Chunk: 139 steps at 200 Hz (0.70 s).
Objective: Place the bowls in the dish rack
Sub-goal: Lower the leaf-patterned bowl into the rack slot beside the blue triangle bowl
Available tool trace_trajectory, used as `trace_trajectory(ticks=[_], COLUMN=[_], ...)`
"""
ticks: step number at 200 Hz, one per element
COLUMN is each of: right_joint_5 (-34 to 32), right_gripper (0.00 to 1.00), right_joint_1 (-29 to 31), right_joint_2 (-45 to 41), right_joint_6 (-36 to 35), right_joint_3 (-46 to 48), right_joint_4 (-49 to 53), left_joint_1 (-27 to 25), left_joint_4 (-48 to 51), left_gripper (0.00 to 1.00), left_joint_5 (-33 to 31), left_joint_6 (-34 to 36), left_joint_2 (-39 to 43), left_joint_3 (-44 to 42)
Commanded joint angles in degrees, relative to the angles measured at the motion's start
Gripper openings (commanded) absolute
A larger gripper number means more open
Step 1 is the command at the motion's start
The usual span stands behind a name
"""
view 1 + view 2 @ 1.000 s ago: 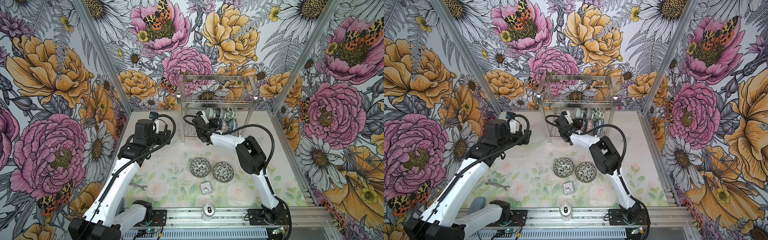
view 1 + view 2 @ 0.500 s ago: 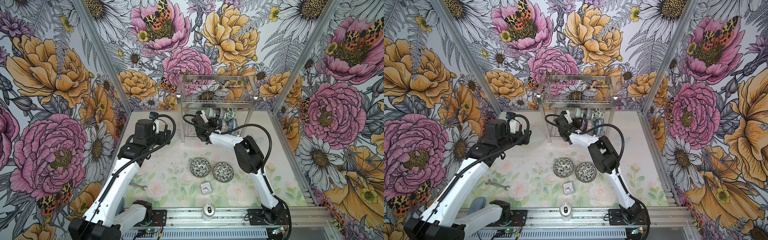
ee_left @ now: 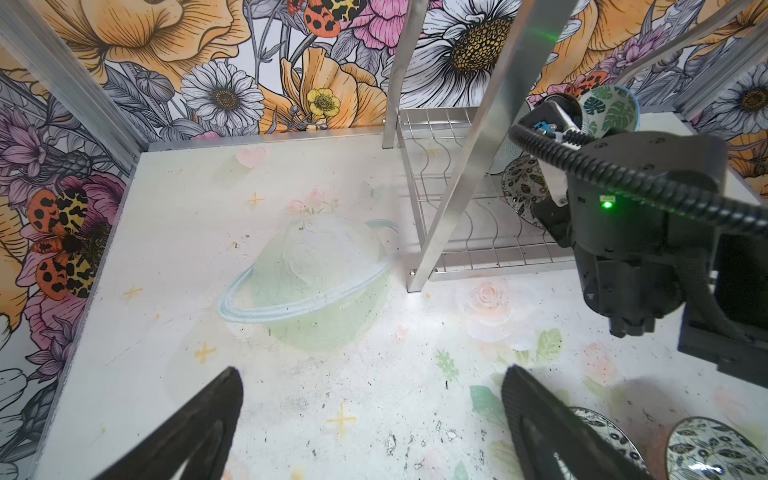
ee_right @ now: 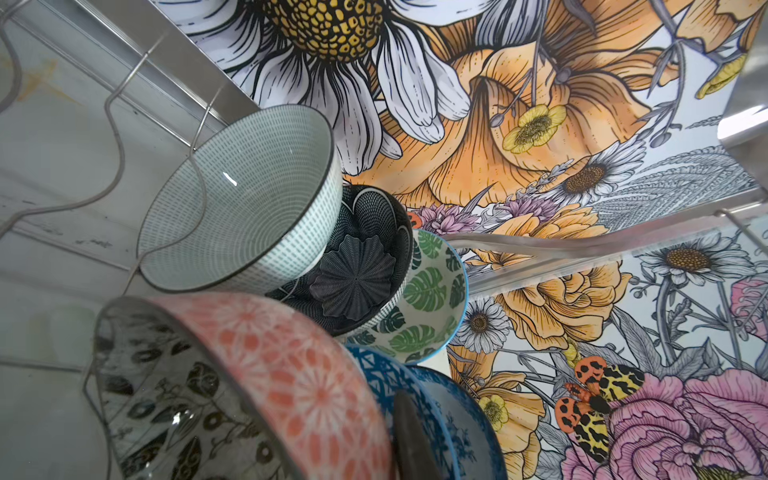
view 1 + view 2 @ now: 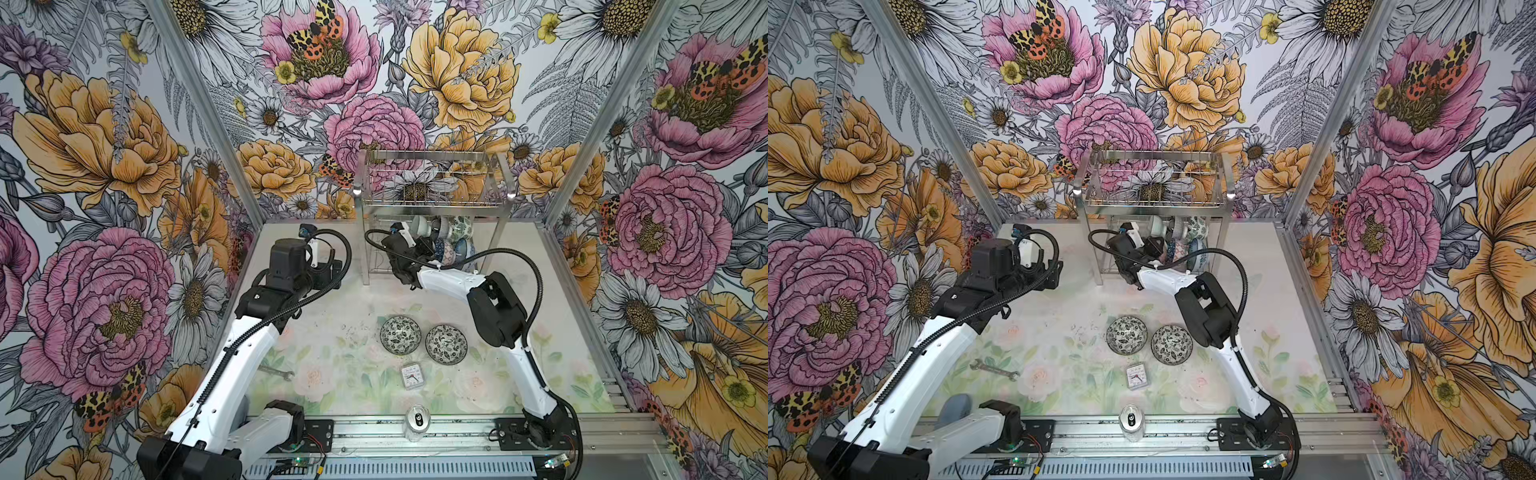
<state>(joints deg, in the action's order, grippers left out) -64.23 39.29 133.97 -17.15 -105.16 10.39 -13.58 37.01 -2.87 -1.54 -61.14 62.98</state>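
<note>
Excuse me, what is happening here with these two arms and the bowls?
The right arm, jaws shut on a pink bowl, reaches into the lower shelf of the dish rack, next to other bowls already standing there. The left arm hovers with open jaws, holding nothing. Two leaf-patterned bowls lie on the table.

Pastel floral table [image 5: 332, 374], dish rack [image 5: 432, 204] at its back, two leaf-patterned bowls [image 5: 400, 335] side by side, clock [image 5: 412, 376], wrench [image 5: 276, 372]

right arm's elbow [image 5: 494, 307] eased slightly leftward, nearer the dish rack [image 5: 432, 204], forearm following, right tool [image 5: 428, 244] and its pink-sided bowl [image 4: 291, 374] barely nudged within the lower tier
</note>
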Motion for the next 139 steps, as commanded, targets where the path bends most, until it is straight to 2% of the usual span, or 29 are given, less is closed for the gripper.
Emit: trace_trajectory(ticks=[1,139], right_joint_5=[2.26,6.12], right_gripper=[0.13,0.43], right_joint_1=[0.92,1.93], right_joint_2=[0.59,-1.54], right_joint_6=[2.97,7.15], right_joint_3=[-0.4,0.61], right_joint_4=[1.8,5.01], left_joint_1=[0.64,0.58], left_joint_4=[-1.58,-1.64], left_gripper=[0.99,0.99], left_joint_5=[1.47,2.08], left_joint_6=[-0.75,-0.84], left_joint_2=[0.94,1.03], left_joint_3=[-0.71,-0.67])
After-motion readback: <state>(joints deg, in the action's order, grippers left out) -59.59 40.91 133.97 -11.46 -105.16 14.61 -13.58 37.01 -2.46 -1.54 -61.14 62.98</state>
